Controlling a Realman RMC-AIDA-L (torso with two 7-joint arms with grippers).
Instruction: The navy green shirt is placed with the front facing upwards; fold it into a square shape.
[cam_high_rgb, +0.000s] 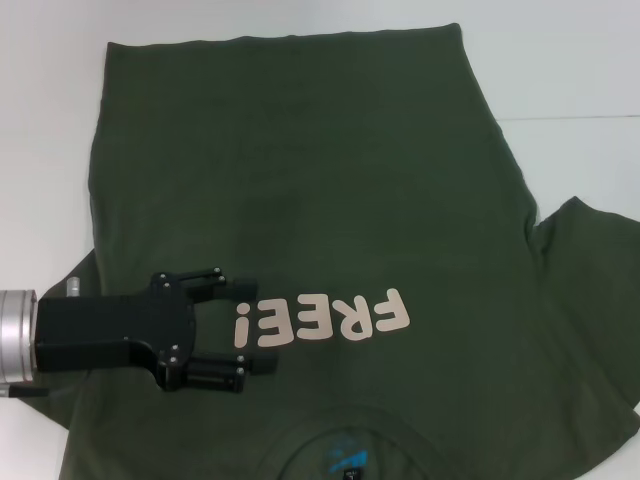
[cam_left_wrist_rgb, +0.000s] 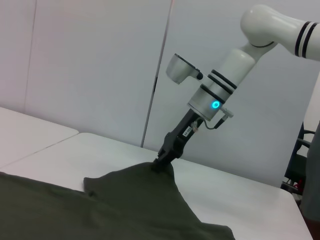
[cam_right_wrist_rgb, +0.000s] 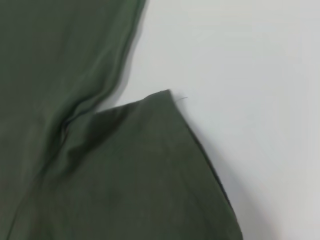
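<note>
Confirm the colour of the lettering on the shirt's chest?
Pale pinkish-white "FREE!" lettering on the dark olive-green shirt; clearest in the head view.

olive-green shirt (cam_high_rgb: 300, 180), pale pink lettering (cam_high_rgb: 320, 320), white table (cam_high_rgb: 570, 70)

- Dark olive-green cloth shirt (cam_high_rgb: 300, 180): matt, soft, faintly creased.
- Black matt left gripper (cam_high_rgb: 248, 331), silver metal wrist collar (cam_high_rgb: 17, 330).
- White table (cam_high_rgb: 580, 70): smooth, matt.
</note>
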